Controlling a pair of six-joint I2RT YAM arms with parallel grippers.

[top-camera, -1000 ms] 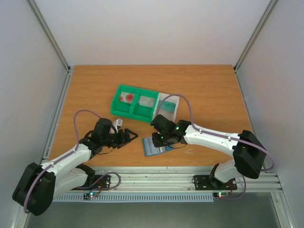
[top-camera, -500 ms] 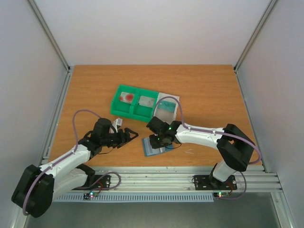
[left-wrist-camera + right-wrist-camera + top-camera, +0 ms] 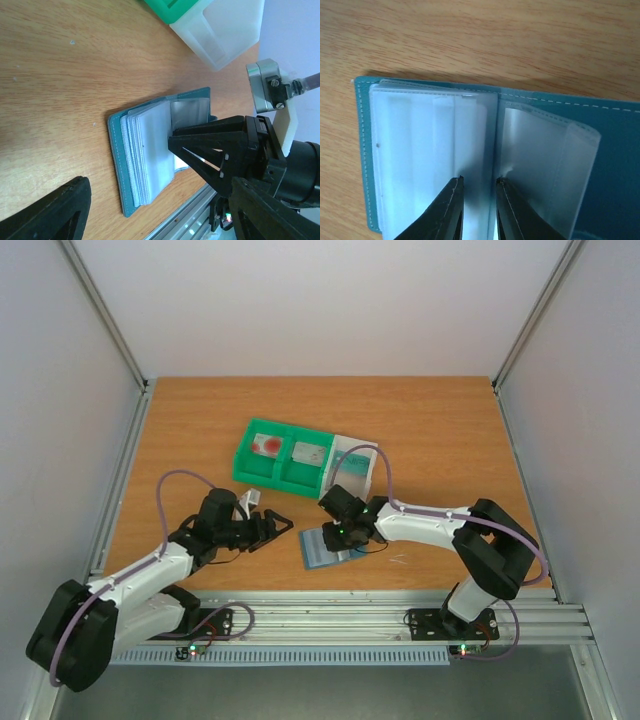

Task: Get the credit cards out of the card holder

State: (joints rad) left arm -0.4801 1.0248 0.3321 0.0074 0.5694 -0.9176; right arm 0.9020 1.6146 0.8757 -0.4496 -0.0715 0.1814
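Note:
The teal card holder (image 3: 318, 552) lies open on the table near the front edge, its stack of clear sleeves (image 3: 420, 150) on the left half and one sleeve (image 3: 545, 165) standing up from the fold. My right gripper (image 3: 478, 181) points down at the fold, jaws a narrow gap apart, one tip on each side of it and nothing visibly pinched. In the left wrist view the right gripper (image 3: 220, 150) covers the holder's (image 3: 117, 150) right half. My left gripper (image 3: 280, 528) waits wide open just left of the holder. Two credit cards, one with red marks (image 3: 266, 446) and one grey (image 3: 309, 453), lie in the tray.
The green tray (image 3: 245, 465) stands behind the holder, with a white compartment (image 3: 352, 465) on its right side. The metal rail (image 3: 340, 615) runs along the table's front edge just below the holder. Side walls close in the table left and right.
The right arm's elbow has swung inward and its gripper has shifted slightly over the holder, jaws a little narrower. The left gripper has opened slightly and hardly moved.

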